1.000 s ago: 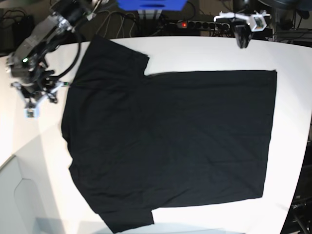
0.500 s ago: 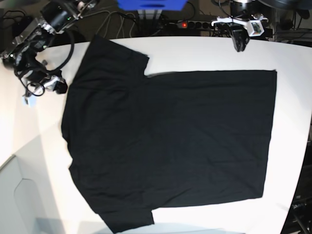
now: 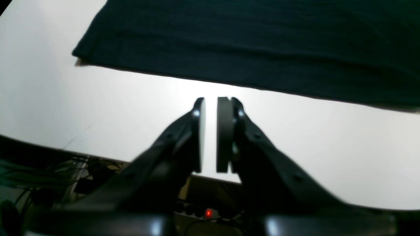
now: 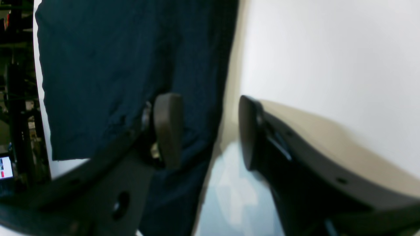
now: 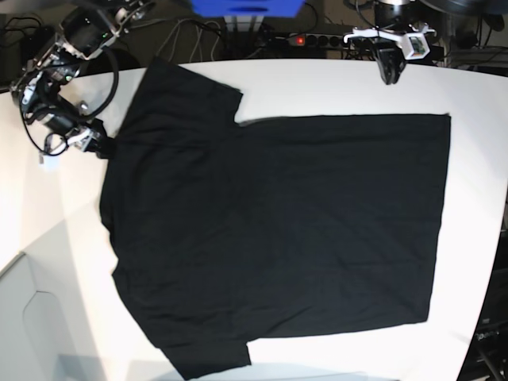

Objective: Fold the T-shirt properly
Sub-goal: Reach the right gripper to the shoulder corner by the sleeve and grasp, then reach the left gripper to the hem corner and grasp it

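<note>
Base view first: the T-shirt (image 5: 278, 230) lies spread flat on the white table (image 5: 476, 159), collar end toward that view's left, hem toward its right, one sleeve reaching up to the far edge and the other down to the near edge. The right gripper (image 5: 95, 145) sits at the shirt's left border, close to the shoulder area, though it is too small and dark here to read how its jaws stand. The left gripper (image 5: 390, 73) hangs over the far edge of the table, well apart from the cloth. A power strip (image 5: 317, 38) with a red light lies among cables behind the table.

Left wrist view: the left gripper (image 3: 210, 108) has its two fingers (image 3: 224, 134) drawn nearly together with only a thin slit between the pads and nothing in it. It is above bare table (image 3: 65, 108), and the straight edge of the T-shirt (image 3: 262, 42) runs across the picture beyond the fingertips, not touching them.

Right wrist view: the right gripper (image 4: 208, 131) is partly open. One finger (image 4: 167, 127) is over the dark T-shirt (image 4: 115, 65), the other over the table (image 4: 328, 59), so the cloth's edge runs between them; it seems no cloth is pinched, but the blur makes contact hard to judge.
</note>
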Controlling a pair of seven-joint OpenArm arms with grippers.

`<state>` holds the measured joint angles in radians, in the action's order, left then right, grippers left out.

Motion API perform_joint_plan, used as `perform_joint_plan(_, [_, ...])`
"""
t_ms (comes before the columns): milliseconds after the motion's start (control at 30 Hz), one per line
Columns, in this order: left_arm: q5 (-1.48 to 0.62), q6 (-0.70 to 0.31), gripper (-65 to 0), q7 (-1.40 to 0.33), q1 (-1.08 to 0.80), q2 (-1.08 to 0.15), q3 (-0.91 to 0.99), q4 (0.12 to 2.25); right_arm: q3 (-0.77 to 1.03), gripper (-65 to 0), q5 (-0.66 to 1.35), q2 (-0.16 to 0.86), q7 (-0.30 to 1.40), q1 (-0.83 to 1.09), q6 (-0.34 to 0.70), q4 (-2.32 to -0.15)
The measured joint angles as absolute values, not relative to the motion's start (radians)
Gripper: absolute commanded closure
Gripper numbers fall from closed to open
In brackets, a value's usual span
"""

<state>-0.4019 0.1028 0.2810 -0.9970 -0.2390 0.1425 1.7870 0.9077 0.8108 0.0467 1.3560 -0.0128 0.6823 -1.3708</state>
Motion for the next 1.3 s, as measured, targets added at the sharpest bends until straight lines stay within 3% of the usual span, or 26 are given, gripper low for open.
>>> perform_joint_plan(700, [-0.402,0.105,-6.6,0.28,-0.997,-0.211,0.142,1.787,0.833,-28.0,0.846,0.008,1.338,0.023,0.684,-1.377])
perform_joint_plan(800, [-0.402,0.104,-6.6,0.28,-0.997,-0.211,0.142,1.787,0.833,-18.6,0.842,0.008,1.338,0.023,0.684,-1.375])
perform_joint_plan(867, [-0.406,0.104,-6.9,0.28,-0.997,-0.211,0.143,1.787,0.83,-6.0,0.824,0.008,1.346,0.025,0.684,-1.372])
perform_joint_plan(900, [-0.435,0.104,-8.1,0.276,-0.997,-0.21,0.145,1.794,0.822,-0.6,0.818,0.008,1.35,0.027,0.684,-1.371])
perform_joint_plan(1033, [-0.643,0.101,-19.9,0.228,-0.999,-0.216,0.249,1.869,0.757,0.0,0.824,0.01,1.354,0.03,0.684,-1.37])
perform_joint_plan(1133, [-0.824,0.095,-30.2,0.071,-0.988,-0.22,0.386,1.906,0.745,0.0,0.823,0.008,1.353,0.028,0.684,-1.37])
perform_joint_plan(1200, [-0.964,0.022,-35.7,-0.092,-0.941,-0.216,0.509,1.898,0.745,0.0,0.821,0.005,1.353,0.029,0.684,-1.37])
perform_joint_plan(1300, [-1.158,-0.15,-37.5,-0.384,-0.828,-0.21,0.731,1.821,0.747,0.0,0.828,0.005,1.362,0.031,0.684,-1.369])
